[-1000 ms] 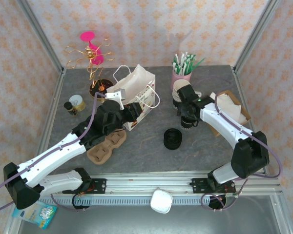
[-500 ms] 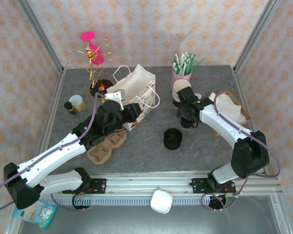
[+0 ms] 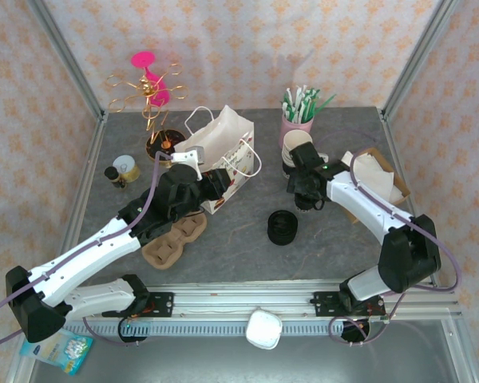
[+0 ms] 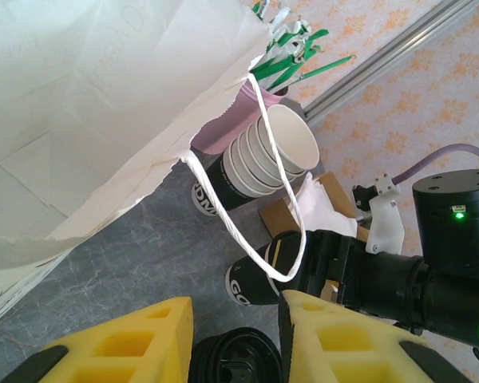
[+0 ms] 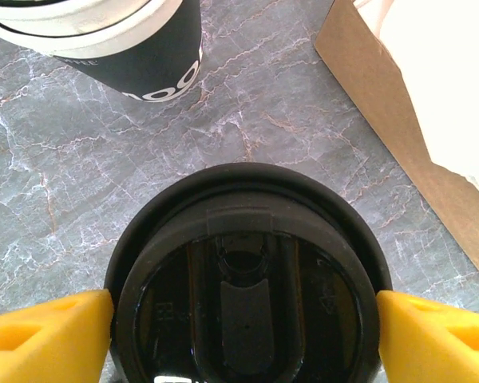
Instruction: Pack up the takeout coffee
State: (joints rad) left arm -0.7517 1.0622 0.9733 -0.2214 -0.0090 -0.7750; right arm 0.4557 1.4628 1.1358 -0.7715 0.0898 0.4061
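My right jaws straddle the lidded black paper cup (image 5: 247, 239); gripping, I cannot tell. Meanwhile my left jaws hang parted by the white paper bag (image 4: 80, 120).

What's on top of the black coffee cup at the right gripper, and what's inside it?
A round black plastic lid sits on the cup, between the fingers of the right gripper. The lid covers the opening, so the inside cannot be seen.

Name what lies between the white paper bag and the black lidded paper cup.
Nothing: the top view shows bare grey marbled tabletop between the white paper bag and the black lidded paper cup.
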